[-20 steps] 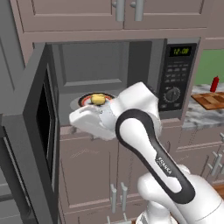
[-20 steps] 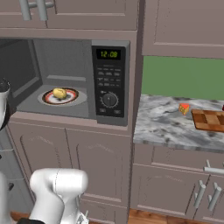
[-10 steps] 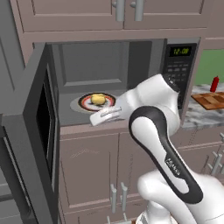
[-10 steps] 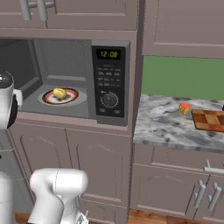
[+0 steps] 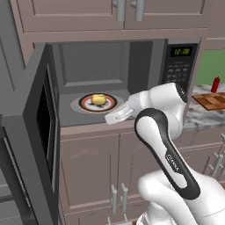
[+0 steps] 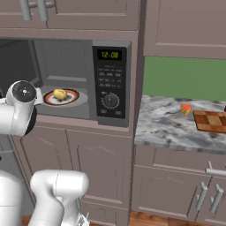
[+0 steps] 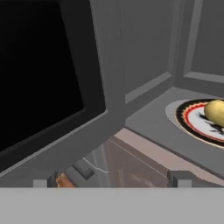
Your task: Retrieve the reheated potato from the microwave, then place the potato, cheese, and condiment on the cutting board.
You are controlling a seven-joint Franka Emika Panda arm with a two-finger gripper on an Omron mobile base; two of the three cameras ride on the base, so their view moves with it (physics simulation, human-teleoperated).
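The potato, a small pale-yellow rounded lump with smooth skin, lies on a round white plate ringed in red and black, on the flat grey floor of the large grey-black microwave. The microwave's dark glass door stands swung wide to the left, and its side keypad carries a green digital display above a round dial. The white two-finger gripper hovers at the front lip of the oven cavity, just beside the plate, its jaws spread wide with nothing between them; in the hand view the dark fingertips stand far apart, and the potato sits apart from them at the right edge. On the mottled grey marble counter to the right, the orange-yellow triangular cheese wedge rests just beside the checkered wooden cutting board. The small upright red cylindrical condiment bottle stands behind the board.
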